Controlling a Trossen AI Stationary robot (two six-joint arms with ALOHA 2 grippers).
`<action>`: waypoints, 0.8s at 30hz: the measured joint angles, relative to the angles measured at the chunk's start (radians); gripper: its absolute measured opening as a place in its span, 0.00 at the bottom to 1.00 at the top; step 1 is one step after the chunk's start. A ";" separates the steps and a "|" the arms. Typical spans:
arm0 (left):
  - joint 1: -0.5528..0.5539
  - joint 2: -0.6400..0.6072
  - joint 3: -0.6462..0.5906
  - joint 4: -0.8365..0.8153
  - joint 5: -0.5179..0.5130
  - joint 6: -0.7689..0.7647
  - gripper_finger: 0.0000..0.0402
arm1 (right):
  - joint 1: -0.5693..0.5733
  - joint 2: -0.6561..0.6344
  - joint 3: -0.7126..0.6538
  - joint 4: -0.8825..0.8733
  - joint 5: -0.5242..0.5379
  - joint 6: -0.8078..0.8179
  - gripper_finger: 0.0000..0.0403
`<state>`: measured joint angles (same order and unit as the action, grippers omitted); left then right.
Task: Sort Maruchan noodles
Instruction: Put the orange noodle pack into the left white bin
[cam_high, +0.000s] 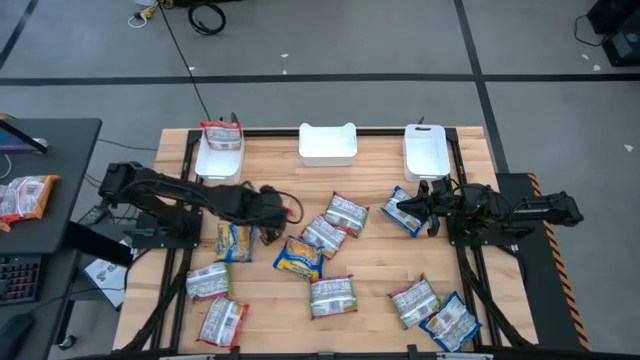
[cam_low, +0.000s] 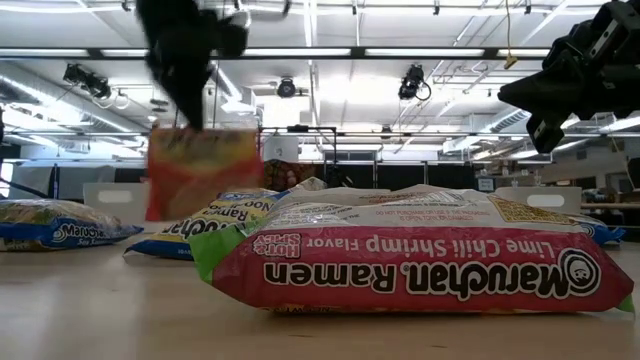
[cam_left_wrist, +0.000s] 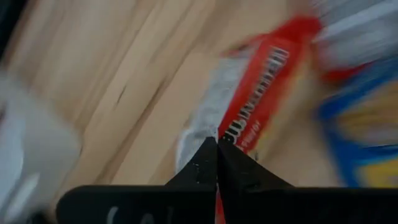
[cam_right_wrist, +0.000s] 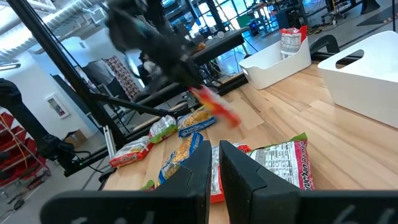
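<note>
Several Maruchan noodle packets lie flat on the wooden table, among them a blue-yellow one, a silvery one and a lime-chili-shrimp one close to the low camera. My left gripper is over the table's left middle, shut on a red-orange packet. My right gripper waits level at the right, shut with nothing between its fingers, beside a blue packet. My left gripper pinches the red-orange packet by one edge between its two shut fingers. The fingers slant down from above. The packet hangs below them, clear of the table and of the packets under it.
Three white bins stand along the far edge: the left one holds a red packet; the middle one and the right one show none. One more packet lies on the dark desk left of the table.
</note>
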<state>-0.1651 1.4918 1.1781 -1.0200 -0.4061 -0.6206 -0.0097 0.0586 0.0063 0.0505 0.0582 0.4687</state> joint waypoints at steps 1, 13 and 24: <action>-0.008 0.000 0.034 0.009 0.000 0.036 0.01 | 0.000 0.000 0.000 0.000 0.000 0.000 0.09; -0.102 -0.001 0.090 0.014 0.035 0.051 0.01 | 0.000 0.000 0.000 0.000 0.000 0.000 0.09; 0.018 -0.093 0.091 -0.263 -0.201 -0.437 0.01 | 0.000 0.000 0.000 0.000 0.000 0.000 0.09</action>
<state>-0.1471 1.3986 1.2694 -1.2832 -0.6067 -1.0573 -0.0097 0.0589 0.0066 0.0505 0.0582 0.4689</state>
